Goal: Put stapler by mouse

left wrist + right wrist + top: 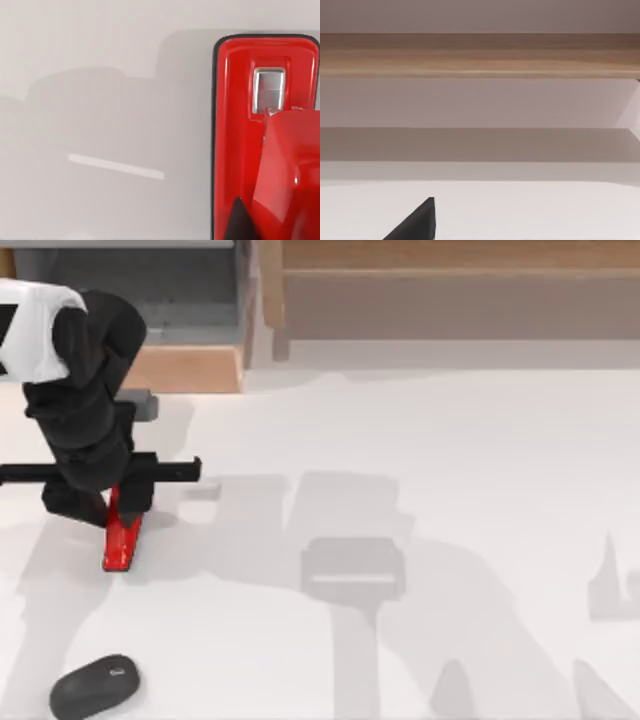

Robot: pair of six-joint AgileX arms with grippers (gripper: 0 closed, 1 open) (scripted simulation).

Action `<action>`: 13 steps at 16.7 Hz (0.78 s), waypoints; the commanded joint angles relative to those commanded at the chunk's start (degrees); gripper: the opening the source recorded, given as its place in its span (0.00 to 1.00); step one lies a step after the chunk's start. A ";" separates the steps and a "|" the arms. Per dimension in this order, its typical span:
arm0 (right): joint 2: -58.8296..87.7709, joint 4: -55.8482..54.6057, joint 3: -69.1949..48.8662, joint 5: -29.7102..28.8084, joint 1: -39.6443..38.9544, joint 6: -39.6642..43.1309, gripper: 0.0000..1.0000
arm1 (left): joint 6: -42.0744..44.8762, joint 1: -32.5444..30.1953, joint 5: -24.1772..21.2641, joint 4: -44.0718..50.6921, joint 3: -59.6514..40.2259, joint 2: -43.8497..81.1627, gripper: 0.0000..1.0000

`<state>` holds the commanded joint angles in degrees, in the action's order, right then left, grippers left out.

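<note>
At the table's left, the left gripper [112, 508] sits directly over the far end of the red stapler [122, 540], finger state impossible to tell, its long axis pointing toward the mouse [94, 686] at the near edge.

White table [450, 440] streaked with soft shadows — wooden furniture [450, 280] behind it.
</note>
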<state>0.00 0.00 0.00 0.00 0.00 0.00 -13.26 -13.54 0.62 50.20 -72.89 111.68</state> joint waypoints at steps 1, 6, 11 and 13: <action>0.00 0.00 0.00 0.00 0.00 0.00 1.00 | -0.01 0.01 -0.03 -0.08 0.30 0.31 0.00; 0.00 0.00 0.00 0.00 0.00 0.00 1.00 | -0.01 0.01 -0.03 -0.08 0.30 0.31 0.08; 0.00 0.00 0.00 0.00 0.00 0.00 1.00 | -0.01 0.01 -0.03 -0.08 0.30 0.31 0.45; 0.00 0.00 0.00 0.00 0.00 0.00 1.00 | -0.01 0.01 -0.03 -0.08 0.30 0.31 0.60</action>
<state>0.00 0.00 0.00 0.00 0.00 0.00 -13.27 -13.52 0.59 50.12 -72.59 111.99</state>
